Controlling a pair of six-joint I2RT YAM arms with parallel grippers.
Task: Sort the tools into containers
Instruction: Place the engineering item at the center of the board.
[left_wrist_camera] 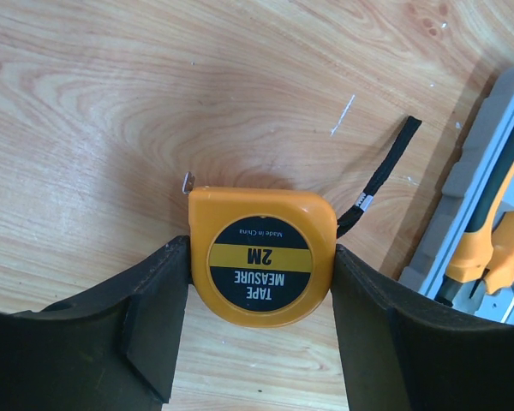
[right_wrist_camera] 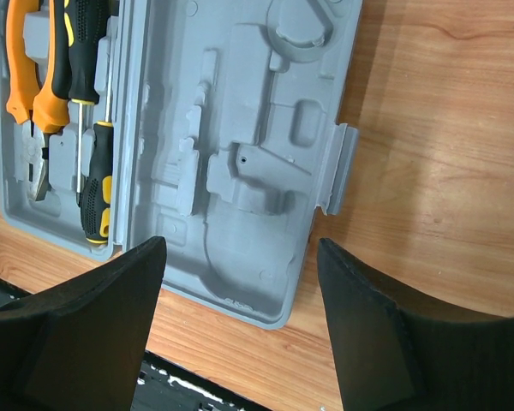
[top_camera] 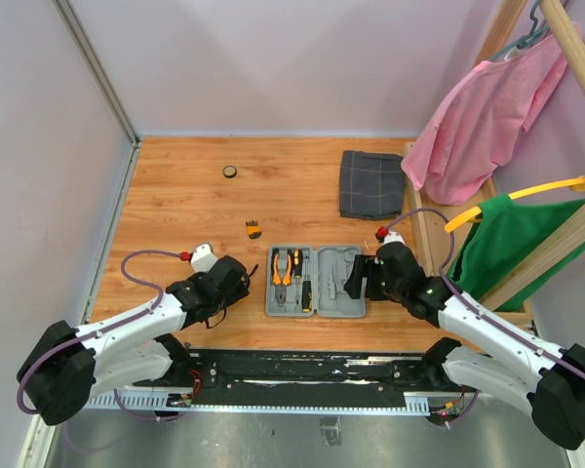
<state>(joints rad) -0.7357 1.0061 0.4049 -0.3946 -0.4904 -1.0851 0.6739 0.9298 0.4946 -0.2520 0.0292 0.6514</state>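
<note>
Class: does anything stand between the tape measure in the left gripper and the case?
Only bare table and its own strap lie between tape measure and case. The open right gripper hangs over the case's empty half, though.

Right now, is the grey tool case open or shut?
Open. The tool case lies flat with both halves spread: pliers and screwdrivers sit in one half, the other half's moulded slots are bare.
</note>
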